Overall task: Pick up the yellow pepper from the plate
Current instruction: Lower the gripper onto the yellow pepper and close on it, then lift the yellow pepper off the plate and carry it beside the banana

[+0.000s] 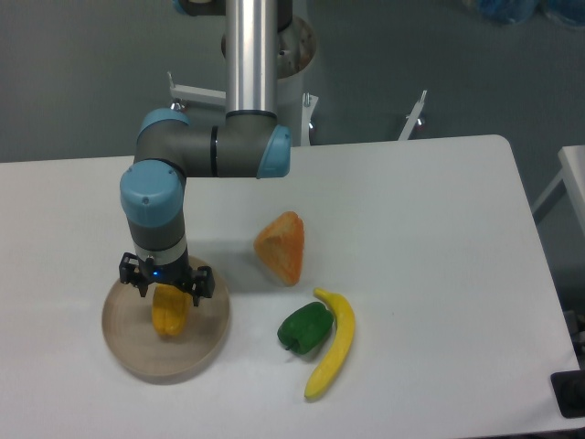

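Hand (168, 291) lower left of frame, directly over yellow pepper (169, 313) on plate (206, 340); finger spread hidden, cannot tell grip.

On the table (430, 238), the plate (128, 343) sits near the front left edge, with one pepper (170, 313) resting on it, slightly behind its centre. My gripper (167, 294) hangs directly over that pepper, my arm (154, 206) rising behind it and reaching back toward the post (251, 55) at the table's rear edge. To the right of the plate, and a little farther back, lies a wedge (281, 246). In front of the wedge, a second pepper (303, 326) touches the banana (333, 355) lying just to its right. Both lie well apart from the plate.
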You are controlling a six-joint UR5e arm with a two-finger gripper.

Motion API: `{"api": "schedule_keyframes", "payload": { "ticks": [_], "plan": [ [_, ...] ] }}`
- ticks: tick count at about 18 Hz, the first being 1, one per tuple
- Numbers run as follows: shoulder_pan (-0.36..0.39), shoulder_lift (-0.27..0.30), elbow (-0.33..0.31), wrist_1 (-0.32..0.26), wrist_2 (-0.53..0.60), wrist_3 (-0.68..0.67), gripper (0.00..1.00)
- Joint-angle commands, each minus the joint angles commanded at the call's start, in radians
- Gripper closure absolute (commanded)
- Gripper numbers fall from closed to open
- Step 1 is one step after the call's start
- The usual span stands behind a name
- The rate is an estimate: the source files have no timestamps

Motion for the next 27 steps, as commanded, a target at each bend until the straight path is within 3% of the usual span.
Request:
{"api": "schedule_keyframes", "payload": {
  "ticks": [8, 14, 19, 22, 25, 27],
  "plan": [
    [0.0, 0.006, 0.0, 0.0, 0.012, 0.011, 0.37],
    [0.0, 0.011, 0.002, -0.002, 0.012, 0.028, 0.52],
    [0.003, 0.015, 0.011, -0.005, 0.014, 0.038, 0.55],
    [0.037, 0.069, 0.012, -0.018, 0.066, 0.243, 0.55],
    [0.167, 0.135, 0.02, -0.023, 0.094, 0.424, 0.55],
    [0.23, 0.138, 0.028, -0.034, 0.094, 0.535, 0.55]
  ]
}}
